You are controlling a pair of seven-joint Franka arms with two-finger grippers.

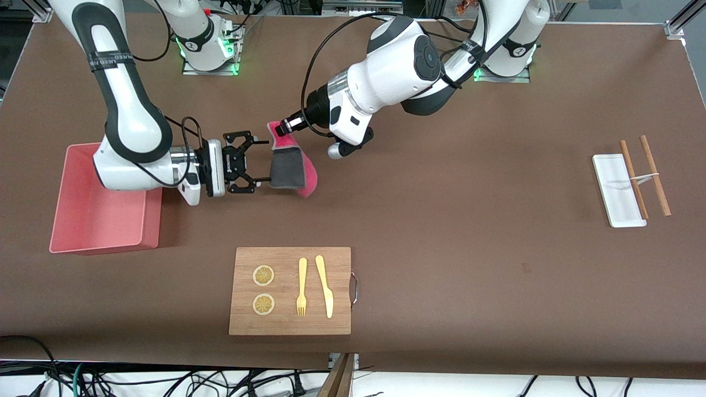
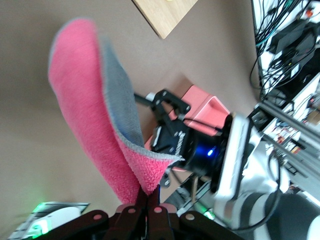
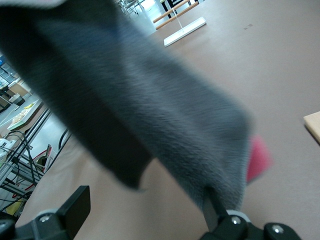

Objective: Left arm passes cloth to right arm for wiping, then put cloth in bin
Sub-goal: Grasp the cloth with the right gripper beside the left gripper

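The cloth (image 1: 291, 165), pink on one face and grey on the other, hangs in the air over the table's middle. My left gripper (image 1: 282, 128) is shut on its top corner; in the left wrist view the fingertips (image 2: 150, 192) pinch the pink cloth (image 2: 85, 100). My right gripper (image 1: 268, 161) stands open beside the cloth's grey face, its tips at the cloth's edge. In the right wrist view the grey cloth (image 3: 150, 100) hangs across the open right gripper (image 3: 145, 205) and drapes against one finger (image 3: 214, 202). The salmon-pink bin (image 1: 94, 212) sits at the right arm's end of the table, partly under that arm.
A wooden cutting board (image 1: 289, 290) with two lemon slices, a yellow fork and a knife lies nearer the front camera than the cloth. A small white tray (image 1: 618, 190) with two wooden sticks sits at the left arm's end.
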